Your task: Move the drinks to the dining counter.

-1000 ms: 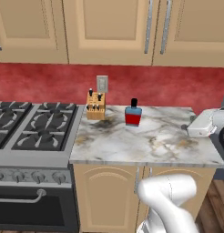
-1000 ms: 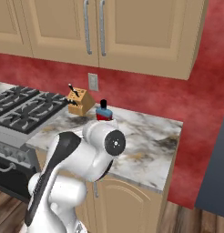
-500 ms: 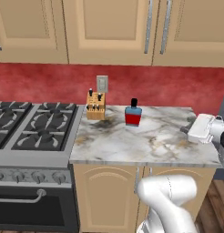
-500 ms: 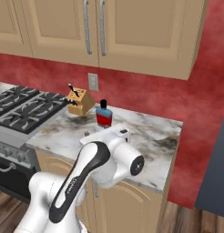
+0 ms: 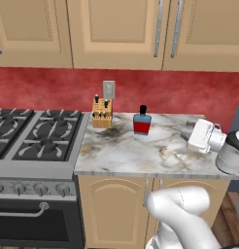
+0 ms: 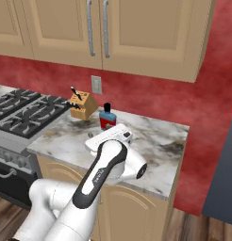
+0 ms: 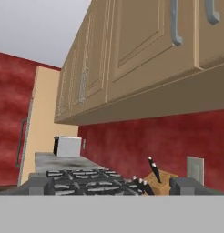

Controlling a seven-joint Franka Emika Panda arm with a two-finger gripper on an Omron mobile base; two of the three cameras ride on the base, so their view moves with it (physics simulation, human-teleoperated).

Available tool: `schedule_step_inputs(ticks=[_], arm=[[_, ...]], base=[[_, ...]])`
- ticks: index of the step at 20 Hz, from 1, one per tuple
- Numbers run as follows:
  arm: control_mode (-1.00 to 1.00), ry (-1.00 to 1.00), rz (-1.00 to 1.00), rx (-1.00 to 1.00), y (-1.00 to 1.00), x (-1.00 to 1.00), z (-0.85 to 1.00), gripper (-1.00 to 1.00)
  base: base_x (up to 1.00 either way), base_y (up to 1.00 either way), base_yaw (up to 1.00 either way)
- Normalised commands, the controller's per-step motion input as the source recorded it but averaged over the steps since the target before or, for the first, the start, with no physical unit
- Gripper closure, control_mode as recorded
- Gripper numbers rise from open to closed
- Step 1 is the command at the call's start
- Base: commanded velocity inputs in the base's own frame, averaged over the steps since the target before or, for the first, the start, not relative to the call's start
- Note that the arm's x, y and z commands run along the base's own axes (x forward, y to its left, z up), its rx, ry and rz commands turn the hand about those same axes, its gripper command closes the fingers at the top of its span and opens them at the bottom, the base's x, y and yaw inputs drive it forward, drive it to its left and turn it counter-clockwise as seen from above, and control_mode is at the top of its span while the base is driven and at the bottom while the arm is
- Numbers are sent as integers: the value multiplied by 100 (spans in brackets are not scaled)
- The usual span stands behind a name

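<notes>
One marbled table (image 5: pixel 141 155) fills mid-frame in my left base view, stove (image 5: pixel 29 141) at its left. Toward the back stand the knife block (image 5: pixel 102 113) and, just right, the blue bottle (image 5: pixel 142 121). My pincer (image 7: pixel 111 185) is spread wide, grasping nothing.
</notes>
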Motion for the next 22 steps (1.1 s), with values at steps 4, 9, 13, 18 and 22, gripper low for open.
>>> schedule_step_inputs(ticks=[4,9,13,18,22], arm=[[-100,5,0,0,-5,2,0,-100],[-100,12,0,-4,-13,32,0,-100],[-100,2,0,-6,0,45,3,-100],[-100,1,0,-13,0,9,2,-100],[-100,3,0,-19,0,21,4,-100]], base=[[0,0,0],[0,0,0],[0,0,0],[0,0,0],[0,0,0]])
